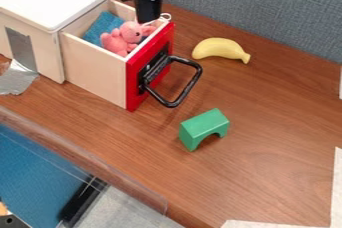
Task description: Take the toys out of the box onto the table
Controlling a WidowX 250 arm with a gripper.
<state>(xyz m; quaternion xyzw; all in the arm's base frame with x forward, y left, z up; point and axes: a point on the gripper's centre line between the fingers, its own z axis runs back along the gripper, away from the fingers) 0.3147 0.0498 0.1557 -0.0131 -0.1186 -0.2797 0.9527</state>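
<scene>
Lying crosswise in drawer (95, 67), pink toy (122, 40), head toward far side, gripper (147, 18) state unclear

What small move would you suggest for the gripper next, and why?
Probably ease the black gripper down towards the pink plush toy: the gripper hangs over the open red-fronted wooden drawer, where that toy lies; the yellow toy banana is already on the brown table.

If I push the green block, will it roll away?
Probably not: the green block has flat faces, so it would more likely slide across the table. It looks stiff, with crisp edges, so it probably won't squish.
</scene>
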